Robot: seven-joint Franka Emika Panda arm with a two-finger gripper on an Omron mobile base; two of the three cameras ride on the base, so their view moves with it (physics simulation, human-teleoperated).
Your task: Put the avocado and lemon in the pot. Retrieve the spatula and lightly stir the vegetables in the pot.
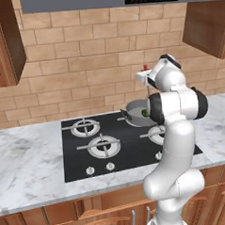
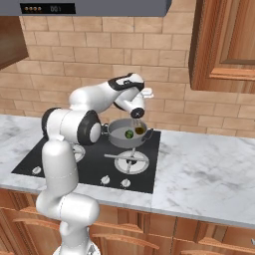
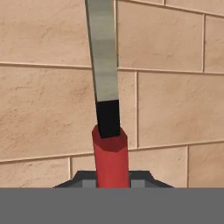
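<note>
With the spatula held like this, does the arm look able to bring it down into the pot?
Probably yes. The gripper hangs just above the pot with the spatula in its fingers, and nothing stands between them. The green piece and a yellowish one lie inside, leaving open room.

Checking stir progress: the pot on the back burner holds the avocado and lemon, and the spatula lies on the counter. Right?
Not quite. The spatula is not on the counter; the gripper holds it by its red handle, as the hand view shows. The pot does hold the avocado and lemon.

Open air above the pot (brick wall close behind), hood well overhead
</note>
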